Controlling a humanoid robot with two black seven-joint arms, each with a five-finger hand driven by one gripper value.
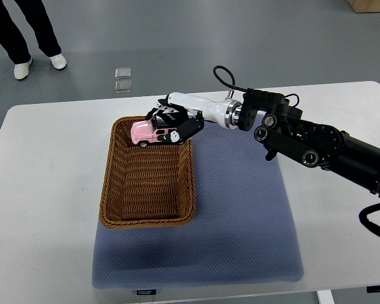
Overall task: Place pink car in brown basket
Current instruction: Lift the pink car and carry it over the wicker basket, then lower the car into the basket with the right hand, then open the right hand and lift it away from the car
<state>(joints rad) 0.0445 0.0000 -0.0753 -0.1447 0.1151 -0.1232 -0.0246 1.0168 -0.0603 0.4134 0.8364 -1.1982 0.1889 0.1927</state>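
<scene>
Over the far end of the brown basket (147, 174), the right hand (175, 122), black fingers (189, 128) curled around the pink car (149, 133) and pinching it from above and from the right side. Car held tilted, nose toward the left, roughly level with the basket's far rim; from this steep angle, impossible to tell whether the wheels touch the weave or hang just above it. White wrist section just behind the hand, then a silver joint, then the black right arm (316, 145) running off toward the right edge, with a thin black cable looped above the wrist.

Below and around: basket a long rectangle of woven wicker, lying with its long side near-to-far, resting on the left part of a blue-grey mat (240, 221). Mat spread across a white table (44, 190), its near edge close to the table's near edge.

Beyond the table, on the grey floor, two small clear square items (122, 78) just past the far edge. At the far left corner, a person's legs (25, 31) in dark trousers and white shoes.
</scene>
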